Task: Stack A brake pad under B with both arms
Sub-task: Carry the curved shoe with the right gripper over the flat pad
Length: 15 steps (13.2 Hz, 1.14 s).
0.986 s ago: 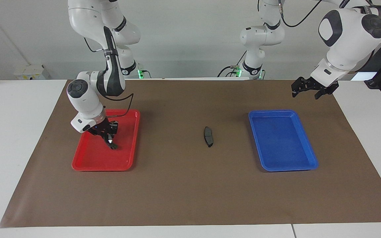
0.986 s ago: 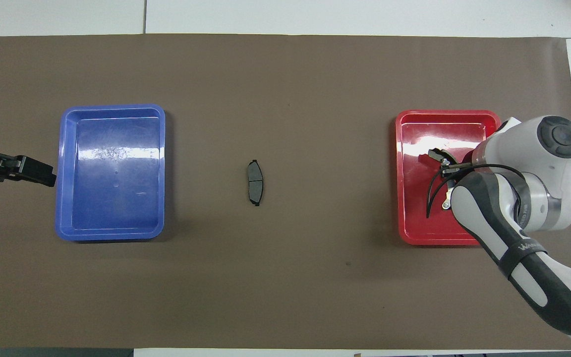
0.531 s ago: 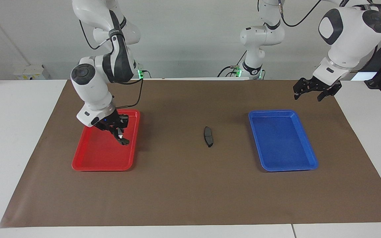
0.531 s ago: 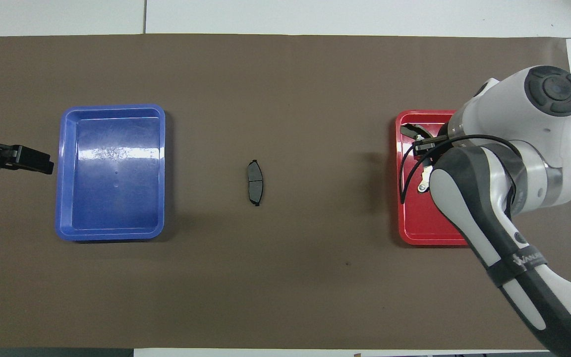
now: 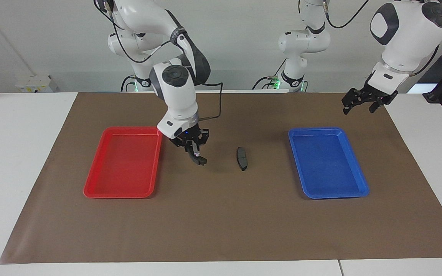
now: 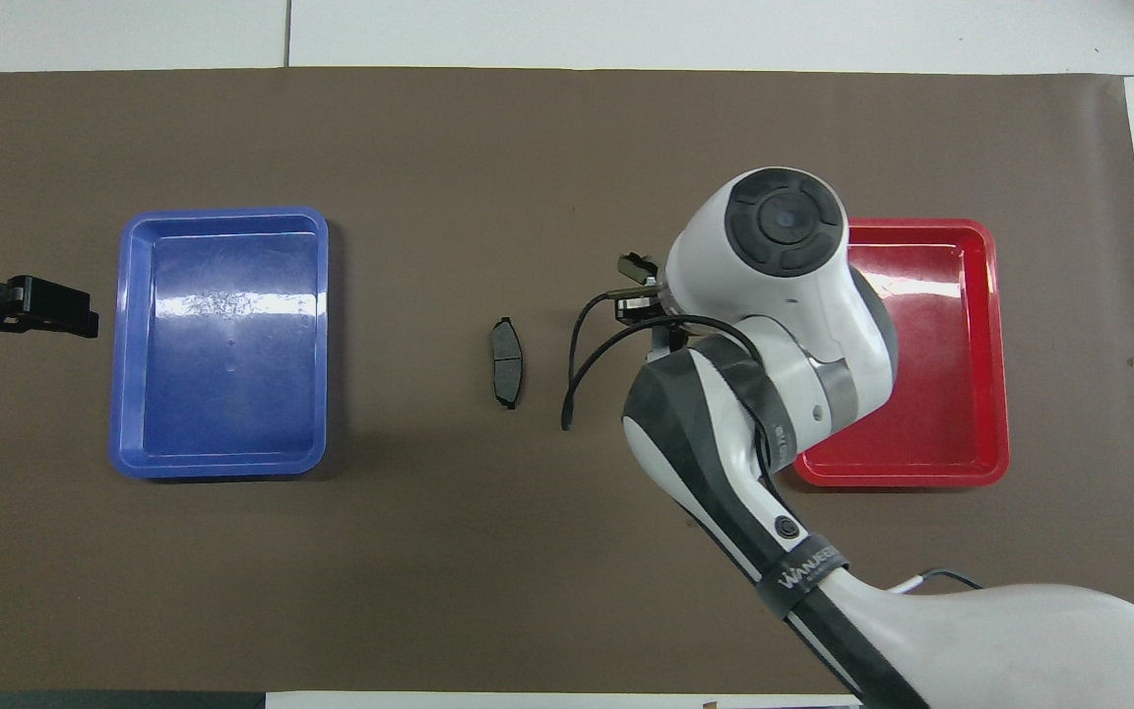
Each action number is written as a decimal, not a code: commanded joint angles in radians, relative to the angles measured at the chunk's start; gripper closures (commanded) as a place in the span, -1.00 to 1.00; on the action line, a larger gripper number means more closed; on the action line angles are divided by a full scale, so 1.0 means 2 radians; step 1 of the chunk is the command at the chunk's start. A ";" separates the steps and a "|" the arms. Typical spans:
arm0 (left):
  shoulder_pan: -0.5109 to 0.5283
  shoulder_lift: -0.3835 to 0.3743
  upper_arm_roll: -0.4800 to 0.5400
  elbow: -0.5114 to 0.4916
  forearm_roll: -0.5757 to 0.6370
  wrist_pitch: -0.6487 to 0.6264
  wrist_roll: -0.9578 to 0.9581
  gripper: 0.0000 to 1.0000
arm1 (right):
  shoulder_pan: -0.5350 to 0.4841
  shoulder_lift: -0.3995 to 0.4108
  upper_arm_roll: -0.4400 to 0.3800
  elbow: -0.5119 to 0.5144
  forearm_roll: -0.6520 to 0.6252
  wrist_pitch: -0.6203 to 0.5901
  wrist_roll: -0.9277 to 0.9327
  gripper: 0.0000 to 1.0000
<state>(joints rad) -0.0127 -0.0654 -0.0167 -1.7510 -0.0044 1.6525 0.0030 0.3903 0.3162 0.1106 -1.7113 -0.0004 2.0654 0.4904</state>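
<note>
The A brake pad (image 5: 242,158), short and matte dark grey, lies flat on the brown mat midway between the two trays; it also shows in the overhead view (image 6: 505,361). My right gripper (image 5: 194,150) is shut on B (image 5: 199,160), the longer black pad with silvery glints. It holds B in the air over the mat, between the red tray and the A pad. In the overhead view the right arm hides most of B; only one end (image 6: 635,264) shows. My left gripper (image 5: 360,104) (image 6: 43,306) waits open and empty in the air at the left arm's end, outside the blue tray.
An empty red tray (image 5: 102,184) (image 6: 992,345) lies toward the right arm's end. An empty blue tray (image 5: 328,165) (image 6: 222,394) lies toward the left arm's end. The brown mat (image 5: 221,222) covers the white table.
My right gripper has lifted B out of the red tray and carried it toward the table's middle, close to the A pad. The left gripper has barely shifted.
</note>
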 commanded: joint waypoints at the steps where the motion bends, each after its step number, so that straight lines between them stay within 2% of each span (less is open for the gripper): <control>1: -0.002 -0.012 -0.001 -0.010 0.001 -0.007 -0.005 -0.99 | 0.031 0.074 0.000 0.076 -0.008 0.001 0.050 1.00; 6: 0.000 -0.013 0.001 -0.010 0.001 -0.009 -0.002 -1.00 | 0.062 0.104 0.000 0.079 -0.007 0.063 0.062 1.00; 15: 0.001 -0.012 0.001 -0.010 0.001 -0.007 -0.002 -1.00 | 0.085 0.130 0.000 0.076 -0.007 0.086 0.066 1.00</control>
<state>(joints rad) -0.0124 -0.0670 -0.0166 -1.7525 -0.0044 1.6436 0.0029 0.5601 0.5663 0.1094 -1.5783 -0.0062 2.2259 0.5985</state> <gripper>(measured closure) 0.000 0.577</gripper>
